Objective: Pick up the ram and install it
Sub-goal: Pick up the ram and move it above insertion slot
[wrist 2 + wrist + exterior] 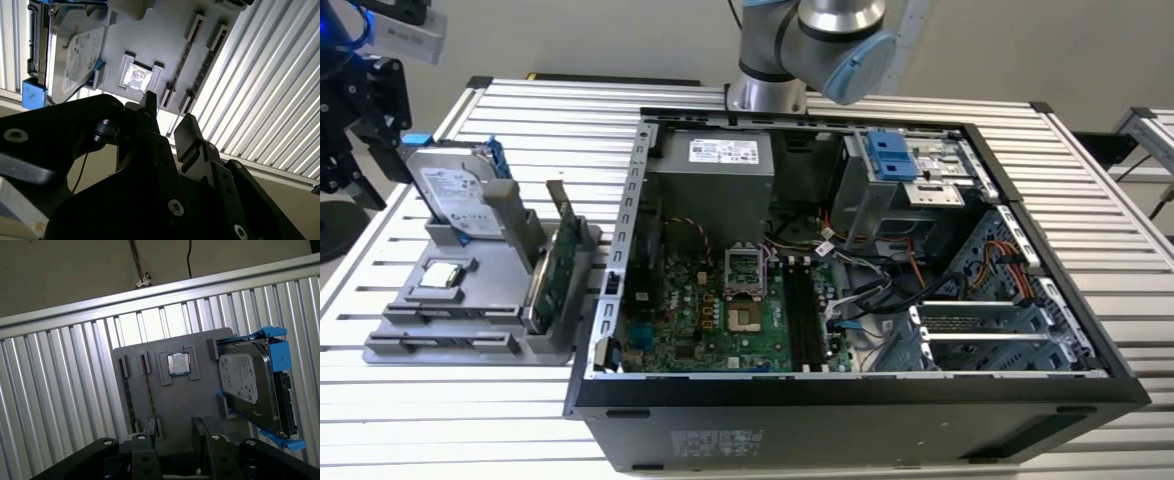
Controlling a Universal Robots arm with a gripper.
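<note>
Aluminium slat table (60,390) w/ grey tray (200,400) near parted fingers (187,132).

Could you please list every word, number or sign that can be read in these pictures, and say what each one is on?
Only the name Seagate can be read.
Hard drive: pale printed label, with the name Seagate, its other print too small to read.
Power supply: white label near its top edge, too small to read.
Computer case: sticker on the outer wall, blurred.
Processor chip: surface markings too faint to read.
</note>
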